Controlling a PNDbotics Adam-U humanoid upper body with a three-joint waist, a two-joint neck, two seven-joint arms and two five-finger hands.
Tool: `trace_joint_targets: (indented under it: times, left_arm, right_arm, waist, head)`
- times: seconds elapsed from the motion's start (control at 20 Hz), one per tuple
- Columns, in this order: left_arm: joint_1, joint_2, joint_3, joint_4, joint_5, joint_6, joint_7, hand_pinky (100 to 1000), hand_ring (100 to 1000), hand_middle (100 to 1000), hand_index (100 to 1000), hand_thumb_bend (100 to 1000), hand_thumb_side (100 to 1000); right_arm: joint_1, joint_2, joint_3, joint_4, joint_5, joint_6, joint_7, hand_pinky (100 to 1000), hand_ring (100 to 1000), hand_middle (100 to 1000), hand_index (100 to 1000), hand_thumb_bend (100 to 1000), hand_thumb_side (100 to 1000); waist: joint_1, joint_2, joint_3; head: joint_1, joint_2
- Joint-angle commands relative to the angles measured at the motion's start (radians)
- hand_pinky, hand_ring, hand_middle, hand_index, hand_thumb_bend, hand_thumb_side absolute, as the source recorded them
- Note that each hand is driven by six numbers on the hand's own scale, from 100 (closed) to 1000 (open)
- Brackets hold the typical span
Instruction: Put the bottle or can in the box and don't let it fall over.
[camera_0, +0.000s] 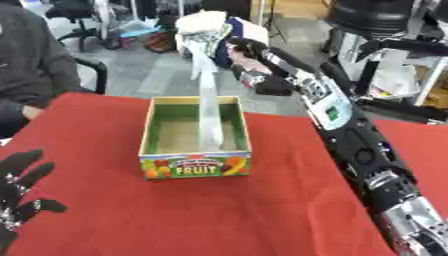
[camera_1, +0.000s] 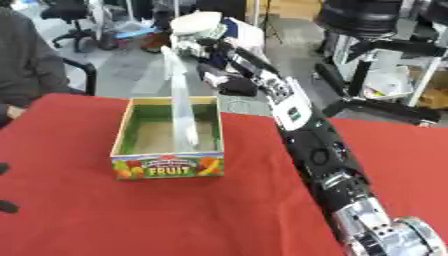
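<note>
Overhead, the right hand (camera_0: 203, 36) hovers open near a tall pale bottle (camera_0: 208, 107) standing in the fruit box (camera_0: 195, 165); left hand (camera_0: 19, 189) hovers open above the counter (camera_0: 262, 210).

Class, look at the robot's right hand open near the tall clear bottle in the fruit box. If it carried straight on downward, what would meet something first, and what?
Probably the fingers of the right hand: they would meet the box rim or the table, though depth is unclear.

Right hand (camera_0: 206, 37) raised, fingers open; left hand (camera_0: 19, 192) hovers open.
</note>
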Motion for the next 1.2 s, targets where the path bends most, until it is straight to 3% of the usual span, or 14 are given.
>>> trace_joint_targets:
  times: [0.05,0.25,0.35,0.5,0.65,0.85,1.2]
  left_arm:
    - [0.013,0.033,0.024,-0.006,-0.010,-0.005,0.014,665,1000,989,1000,179,885]
    - [0.053,0.053,0.048,-0.001,-0.034,-0.013,0.034,664,1000,991,1000,182,901]
    - [0.078,0.062,0.061,0.006,-0.055,-0.015,0.043,663,1000,993,1000,185,915]
    - [0.116,0.073,0.075,0.014,-0.088,-0.022,0.053,661,1000,995,1000,182,928]
    - [0.148,0.078,0.087,0.020,-0.112,-0.037,0.062,661,1000,995,1000,179,932]
    - [0.172,0.077,0.101,0.019,-0.138,-0.061,0.073,661,1000,998,1000,172,934]
    - [0.188,0.060,0.106,0.027,-0.165,-0.076,0.078,661,1000,1000,1000,173,947]
  right_arm:
    - [0.036,-0.083,-0.005,-0.102,-0.153,0.026,-0.006,920,1000,1000,1000,100,499]
    - [0.203,-0.128,-0.016,-0.286,-0.387,0.115,-0.014,879,1000,1000,939,100,560]
    - [0.313,-0.129,-0.038,-0.397,-0.496,0.171,-0.015,871,1000,1000,911,100,529]
    - [0.466,-0.101,-0.086,-0.551,-0.583,0.247,-0.041,866,1000,1000,905,100,524]
    - [0.604,-0.039,-0.127,-0.680,-0.588,0.302,-0.058,867,1000,1000,908,100,523]
    - [0.765,0.076,-0.187,-0.802,-0.522,0.331,-0.076,852,1000,1000,932,100,527]
    - [0.954,0.234,-0.242,-0.878,-0.377,0.334,-0.057,840,1000,1000,966,100,556]
  waist:
    - [0.002,-0.033,-0.027]
    - [-0.010,-0.051,-0.102]
    - [-0.021,-0.059,-0.148]
    - [-0.028,-0.072,-0.205]
    - [-0.026,-0.082,-0.245]
    - [-0.015,-0.079,-0.295]
    - [-0.001,-0.068,-0.341]
  head:
    - [0.033,0.025]
    - [0.086,0.063]
    - [0.121,0.089]
    - [0.188,0.123]
    - [0.243,0.146]
    - [0.295,0.167]
    - [0.354,0.193]
